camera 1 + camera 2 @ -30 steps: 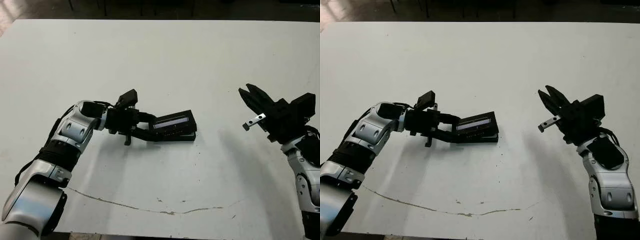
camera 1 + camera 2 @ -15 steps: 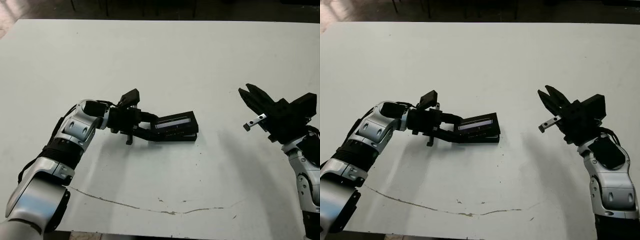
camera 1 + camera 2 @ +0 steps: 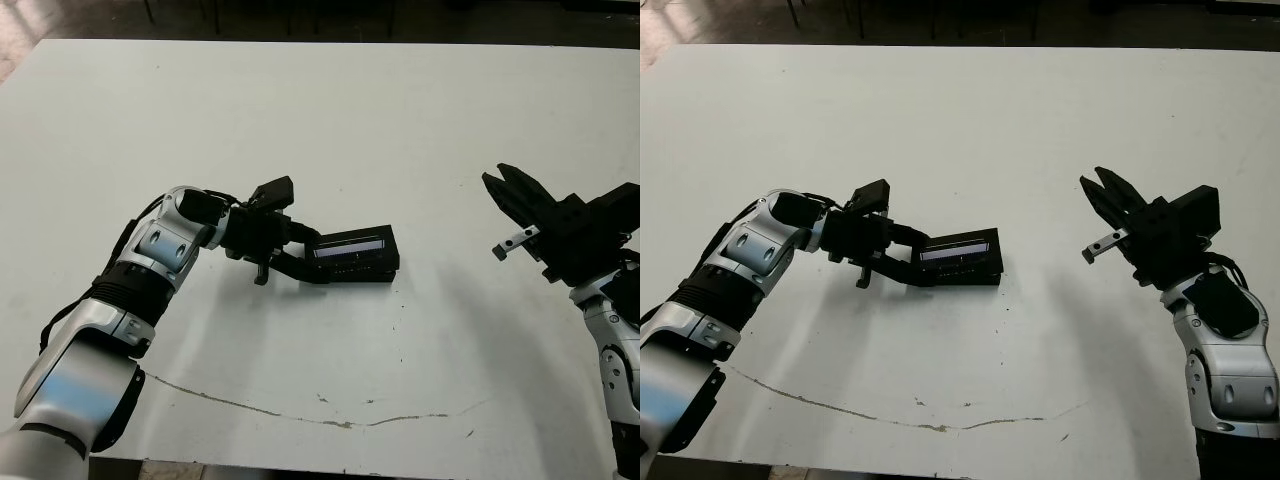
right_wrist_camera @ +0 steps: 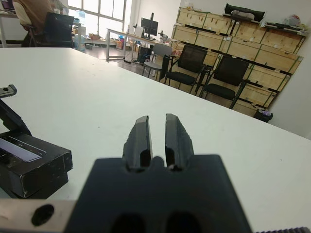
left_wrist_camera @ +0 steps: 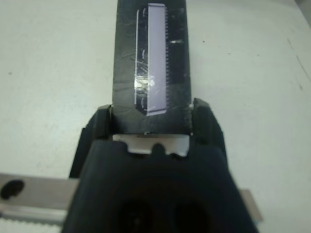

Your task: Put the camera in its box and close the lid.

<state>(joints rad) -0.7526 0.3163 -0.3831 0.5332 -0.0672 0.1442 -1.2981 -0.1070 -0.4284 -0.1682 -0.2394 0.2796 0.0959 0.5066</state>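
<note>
The left hand (image 3: 300,262) is clamped on the near end of the lid (image 3: 352,247), one black finger (image 5: 200,116) on each long edge, as the left wrist view confirms. The lid sits on top of the box (image 3: 350,274), its pale strip facing up; from the head views it appears slightly tilted, raised at the end away from the hand, though whether it is fully seated cannot be told. The box rests on the counter (image 3: 400,130) a little left of centre. The camera cannot be seen in any view. The right hand (image 3: 1102,190) hangs above the counter's right side, well apart from the box, holding nothing; its two fingers (image 4: 141,138) stand nearly together with only a narrow gap between them. Open counter lies between the box and the right hand, and a broad clear stretch runs from the box to the far edge. Toward the near edge a thin, dark, irregular line (image 3: 300,415) crosses the surface, well apart from the box. Beyond the far edge, the right wrist view shows chairs (image 4: 194,70) and stacked wooden crates (image 4: 243,36).
</note>
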